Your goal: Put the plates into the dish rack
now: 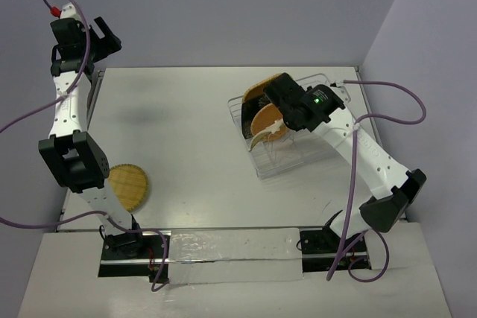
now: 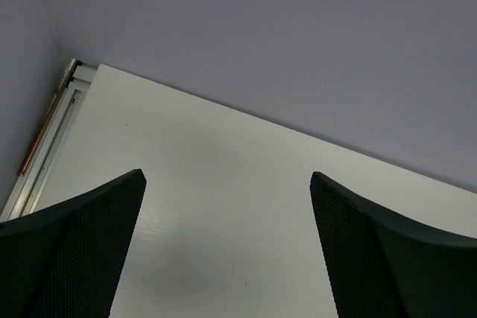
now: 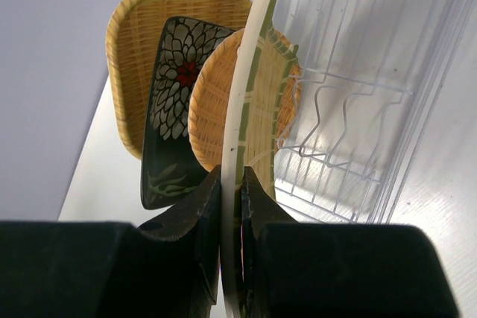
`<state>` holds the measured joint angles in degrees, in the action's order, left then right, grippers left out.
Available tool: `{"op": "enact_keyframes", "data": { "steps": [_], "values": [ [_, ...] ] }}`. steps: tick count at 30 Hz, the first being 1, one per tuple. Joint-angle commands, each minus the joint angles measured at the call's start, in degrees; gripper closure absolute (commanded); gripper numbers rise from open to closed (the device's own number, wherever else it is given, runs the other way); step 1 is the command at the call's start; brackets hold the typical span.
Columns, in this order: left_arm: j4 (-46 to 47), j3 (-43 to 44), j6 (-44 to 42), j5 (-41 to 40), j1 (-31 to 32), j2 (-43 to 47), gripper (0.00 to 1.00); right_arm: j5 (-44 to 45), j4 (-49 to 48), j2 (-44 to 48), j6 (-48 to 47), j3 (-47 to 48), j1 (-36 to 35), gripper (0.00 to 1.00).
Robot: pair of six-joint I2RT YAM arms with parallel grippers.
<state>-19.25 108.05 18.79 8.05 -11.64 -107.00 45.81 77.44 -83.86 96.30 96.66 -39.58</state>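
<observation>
**Right gripper pinches a plate at the rack; one plate lies on the table**

Right gripper (image 3: 231, 178) fills the bottom of its wrist view. Its fingers are pinched tight on a pale-rimmed plate (image 3: 240, 94), seen edge-on and upright. Three more plates stand on edge behind it in the dish rack (image 3: 350, 132). First comes a round woven plate (image 3: 212, 109), then a dark plate (image 3: 175, 87) with a white flower pattern. A rounded-square woven plate (image 3: 138, 35) stands at the back.

The fingers hide whether the gripped plate's lower edge sits between the tines. The tines to its right in this view hold nothing.

From above, the rack sits at the far right of the table (image 1: 194, 124), near the edge. A fifth plate (image 1: 128, 186), round and woven, lies flat by the near left edge, partly covered by the left arm. Left gripper (image 2: 227, 178) hangs spread wide over the table's far left corner, grasping nothing.
</observation>
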Motion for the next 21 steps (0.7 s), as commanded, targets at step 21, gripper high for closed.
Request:
{"op": "enact_keyframes", "data": {
  "steps": [21],
  "values": [
    [0.21, 3.44, 2.35, 2.85, -0.84, -2.86, 0.01, 5.60, 5.44, 2.56, 4.18, -4.34, 2.57, 1.00]
  ]
}}
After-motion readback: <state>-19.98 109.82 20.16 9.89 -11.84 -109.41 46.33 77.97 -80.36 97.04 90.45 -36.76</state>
